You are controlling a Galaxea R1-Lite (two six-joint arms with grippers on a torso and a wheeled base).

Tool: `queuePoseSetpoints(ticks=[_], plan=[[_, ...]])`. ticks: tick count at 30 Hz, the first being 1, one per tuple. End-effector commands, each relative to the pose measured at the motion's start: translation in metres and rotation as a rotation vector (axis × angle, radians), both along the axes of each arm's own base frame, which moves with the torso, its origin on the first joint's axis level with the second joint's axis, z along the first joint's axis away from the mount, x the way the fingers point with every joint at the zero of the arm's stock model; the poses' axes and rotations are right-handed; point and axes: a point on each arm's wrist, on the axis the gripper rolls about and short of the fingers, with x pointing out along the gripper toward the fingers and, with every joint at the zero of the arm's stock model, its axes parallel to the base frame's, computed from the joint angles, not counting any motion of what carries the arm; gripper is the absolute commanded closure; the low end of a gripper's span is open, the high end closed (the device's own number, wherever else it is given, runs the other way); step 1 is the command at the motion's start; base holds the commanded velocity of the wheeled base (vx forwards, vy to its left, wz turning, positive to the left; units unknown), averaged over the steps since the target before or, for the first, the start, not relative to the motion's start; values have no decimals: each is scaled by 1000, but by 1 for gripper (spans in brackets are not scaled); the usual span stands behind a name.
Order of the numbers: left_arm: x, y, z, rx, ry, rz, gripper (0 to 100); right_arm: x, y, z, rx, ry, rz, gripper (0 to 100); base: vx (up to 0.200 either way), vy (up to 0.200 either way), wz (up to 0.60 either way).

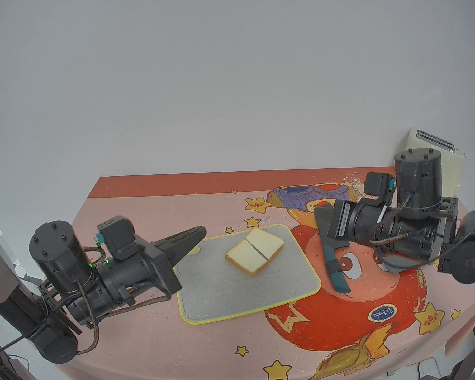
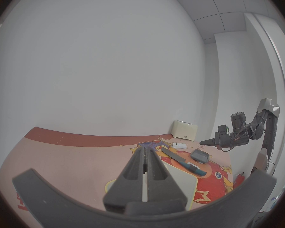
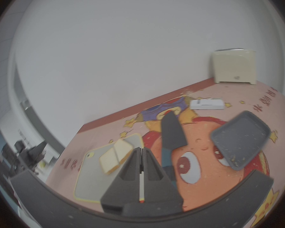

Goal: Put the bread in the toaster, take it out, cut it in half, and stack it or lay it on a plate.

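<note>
White wall (image 1: 237,69) behind a pink cartoon-print table (image 1: 153,201) | bread (image 1: 255,250), cut in two, lies on the grey cutting board (image 1: 216,291); knife (image 1: 336,275) just beside the board; toaster (image 1: 455,167) at the far right corner; plate (image 3: 240,140) near the knife | left gripper (image 2: 145,149) at the board's left edge, jaws pressed together, empty; right gripper (image 3: 141,151) over the knife, jaws likewise closed, empty

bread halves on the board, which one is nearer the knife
The half on the right of the cut, toward the knife. The other half lies on the side of the left gripper.
</note>
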Motion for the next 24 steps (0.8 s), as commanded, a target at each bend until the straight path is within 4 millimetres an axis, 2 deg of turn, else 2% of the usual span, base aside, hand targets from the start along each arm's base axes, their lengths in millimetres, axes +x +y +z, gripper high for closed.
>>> queuePoseSetpoints(ticks=[1, 4, 8, 9, 16, 21, 24], plan=[[32, -23, 6, 0, 124, -2, 100, 28, -3, -17, 11, 91, 7, 100, 0, 0, 0], [44, -30, 14, -7, 288, 10, 100, 34, 2, -33, -6, 129, 6, 100, 0, 0, 0], [51, -35, 22, -7, 418, 29, 100, 37, 4, -41, -14, 150, 7, 100, 0, 0, 0], [54, -37, 25, -9, 495, 41, 100, 37, 5, -42, -11, 157, 6, 100, 0, 0, 0], [51, -34, 21, -102, 681, 84, 100, 34, 19, -39, 43, 177, 10, 100, 0, 0, 0], [53, -36, 17, -79, 772, 111, 100, 48, 30, -50, 51, 197, -48, 100, 0, 0, 0], [57, -40, 5, -59, 867, 139, 100, 53, 36, -56, 48, 201, -87, 100, 0, 0, 0]])
